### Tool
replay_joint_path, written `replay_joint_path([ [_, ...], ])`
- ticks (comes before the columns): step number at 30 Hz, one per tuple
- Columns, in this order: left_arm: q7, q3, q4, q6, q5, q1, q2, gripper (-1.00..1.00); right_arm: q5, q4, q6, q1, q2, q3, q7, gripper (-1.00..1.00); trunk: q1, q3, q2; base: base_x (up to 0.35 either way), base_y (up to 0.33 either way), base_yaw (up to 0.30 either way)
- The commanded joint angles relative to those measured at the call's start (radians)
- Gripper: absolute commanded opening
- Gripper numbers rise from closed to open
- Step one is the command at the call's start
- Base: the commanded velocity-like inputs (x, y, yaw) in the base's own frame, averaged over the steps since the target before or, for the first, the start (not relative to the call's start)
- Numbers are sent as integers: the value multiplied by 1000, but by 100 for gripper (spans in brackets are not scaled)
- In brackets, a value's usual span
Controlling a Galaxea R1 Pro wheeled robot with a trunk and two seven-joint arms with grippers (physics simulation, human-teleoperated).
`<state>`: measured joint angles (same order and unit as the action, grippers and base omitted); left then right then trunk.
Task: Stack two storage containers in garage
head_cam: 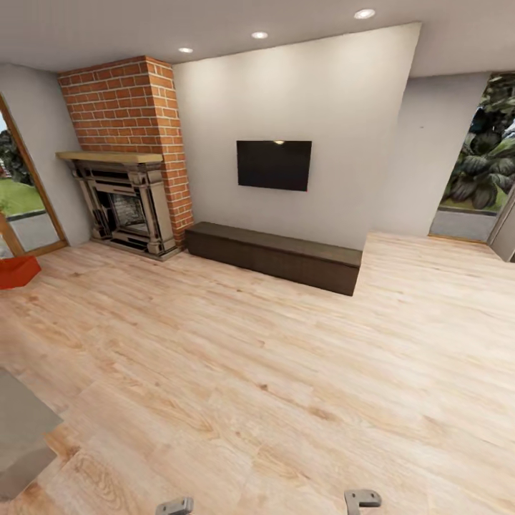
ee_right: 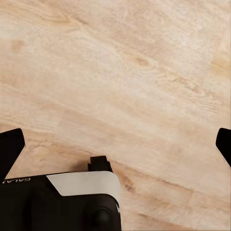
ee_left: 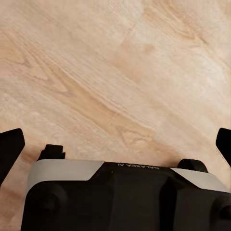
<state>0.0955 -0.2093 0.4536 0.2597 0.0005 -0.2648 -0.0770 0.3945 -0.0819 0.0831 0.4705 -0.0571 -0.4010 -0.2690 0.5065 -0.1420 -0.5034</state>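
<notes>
Living room (head_cam: 286, 343) (red container (head_cam: 18, 272) far left)

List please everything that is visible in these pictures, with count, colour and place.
Storage container: one, red-orange, on the floor at the far left edge, partly cut off.
Fireplace: one, dark, under a wooden mantel, far left.
Brick chimney: one, red, above the fireplace.
Television: one, black, on the pale wall.
Low bench: one, dark brown, along the wall under the television.
Ceiling lights: three, white.
Wood-plank floor: light, everywhere.
Grey surface: one, lower left edge.
Left gripper: black jaws wide apart, above bare floor.
Right gripper: the same.
</notes>
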Motion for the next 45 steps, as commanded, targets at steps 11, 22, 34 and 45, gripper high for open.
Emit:
replay_joint_path([
  [11,6,-7,2,7,0,-1,-1,100,7,-3,7,0,0,-9,-6,100,1,-2,-2,333,0,128],
  [22,6,-8,2,7,0,-1,-1,100,6,-3,7,0,-1,-9,-6,100,1,-2,-2,333,0,6],
  [34,6,-8,2,7,0,-1,-1,100,6,-3,7,0,-1,-9,-6,100,1,-2,-2,333,0,0],
  [45,6,-7,2,7,0,-1,-1,100,6,-3,7,0,-1,-9,-6,100,1,-2,-2,333,0,0],
])
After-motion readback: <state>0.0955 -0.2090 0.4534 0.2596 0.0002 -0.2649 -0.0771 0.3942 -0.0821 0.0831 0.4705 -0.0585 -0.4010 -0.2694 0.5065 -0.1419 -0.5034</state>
